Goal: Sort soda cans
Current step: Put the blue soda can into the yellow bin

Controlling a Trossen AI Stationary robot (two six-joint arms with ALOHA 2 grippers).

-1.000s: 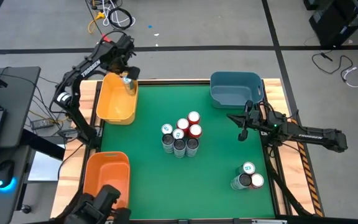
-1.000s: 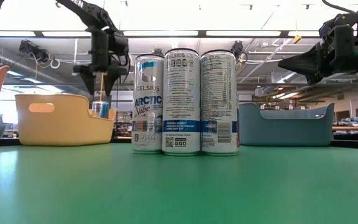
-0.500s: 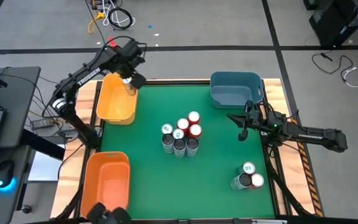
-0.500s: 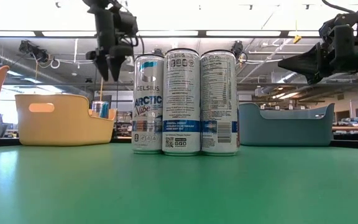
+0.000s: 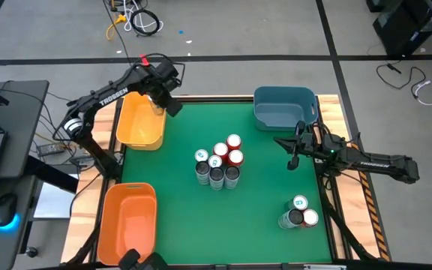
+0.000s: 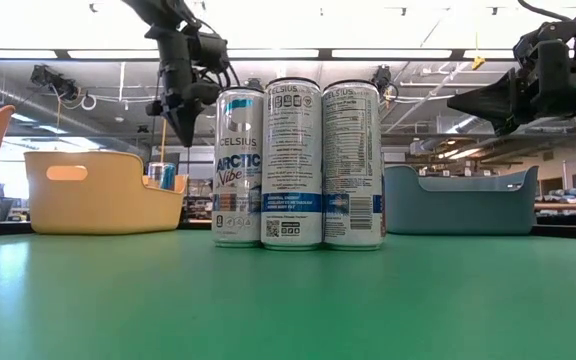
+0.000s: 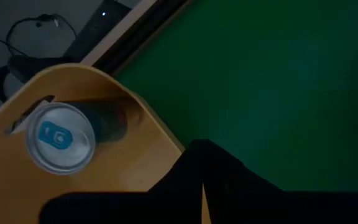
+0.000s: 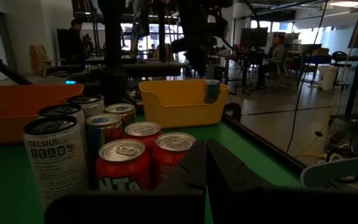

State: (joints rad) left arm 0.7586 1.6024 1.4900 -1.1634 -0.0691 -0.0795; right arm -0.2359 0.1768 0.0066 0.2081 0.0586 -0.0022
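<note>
Left gripper [image 5: 169,105] hangs above the yellow bin's [image 5: 135,133] corner, fingers closed on nothing; one teal-topped can [image 7: 59,135] stands inside the bin. Right gripper [image 5: 292,154] waits near the blue bin [image 5: 265,114], fingers together, empty. Main cluster of cans [image 5: 217,163] sits mid-table, three more [image 5: 298,212] near the right edge. Thin, smooth, dentable walls (likely slippery): grip mid-body, squarely, light squeeze.

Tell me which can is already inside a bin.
The teal-topped can standing in the yellow bin, beneath the left gripper; every other can stands on the green table.
</note>
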